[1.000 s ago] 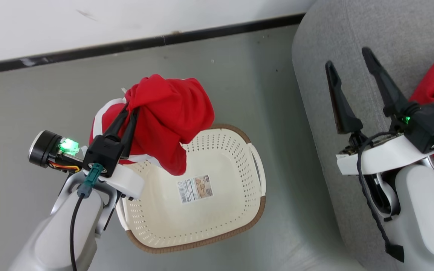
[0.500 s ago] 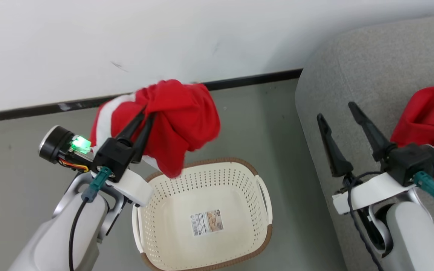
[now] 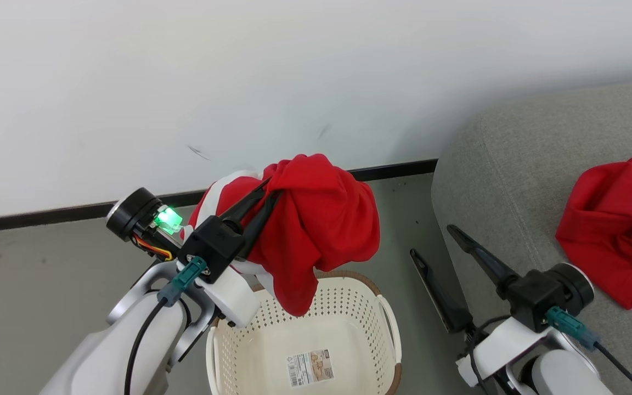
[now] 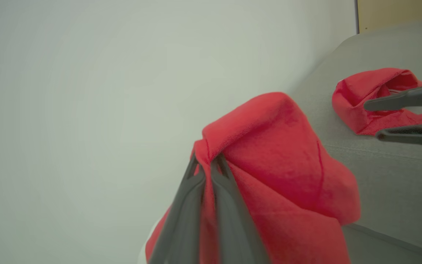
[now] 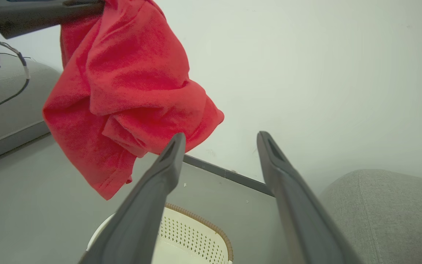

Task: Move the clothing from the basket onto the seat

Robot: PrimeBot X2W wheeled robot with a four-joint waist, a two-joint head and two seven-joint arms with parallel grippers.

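Now that the camera has tipped up, the left hand (image 3: 271, 189) stays clenched on the red clothing (image 3: 321, 219), lifted clear of the empty basket (image 3: 373, 286) at 6 o'clock. The right hand (image 3: 432, 240) is spread wide, holding nothing. The seat (image 3: 513, 164) at 3 o'clock comes next, I think.

Home-like room (living-room feel): grey sofa (image 3: 502, 164), laundry basket (image 3: 349, 307) on grey floor (image 3: 47, 285), plain white wall (image 3: 239, 66), dark skirting (image 3: 47, 214).
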